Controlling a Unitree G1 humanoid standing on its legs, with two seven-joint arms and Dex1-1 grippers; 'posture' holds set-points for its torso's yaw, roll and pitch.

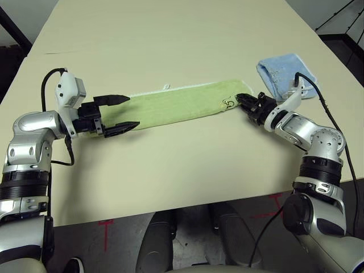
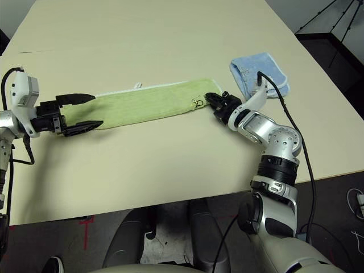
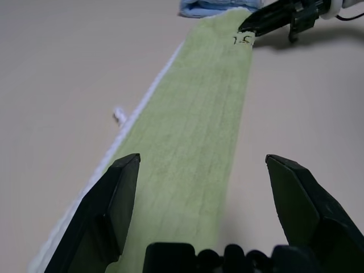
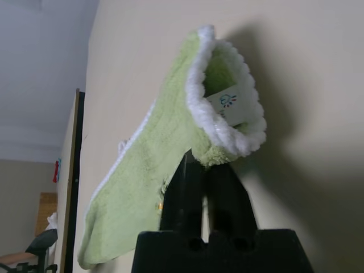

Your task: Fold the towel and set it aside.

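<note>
Stretching across the middle of the frame on the worktop [image 1: 170,34], the towel [image 1: 176,105] has its right end clamped in the right claw [image 1: 244,102]. The left claw [image 1: 118,114] gapes at the left end: settle over that edge squarely, then close.

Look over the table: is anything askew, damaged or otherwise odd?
Nothing is damaged or spilled. The towel lies as a long strip, and one end is pinched up into a curl by the shut right pincer. The open left pincer straddles the other end. The blue cloth sits folded beside.
</note>
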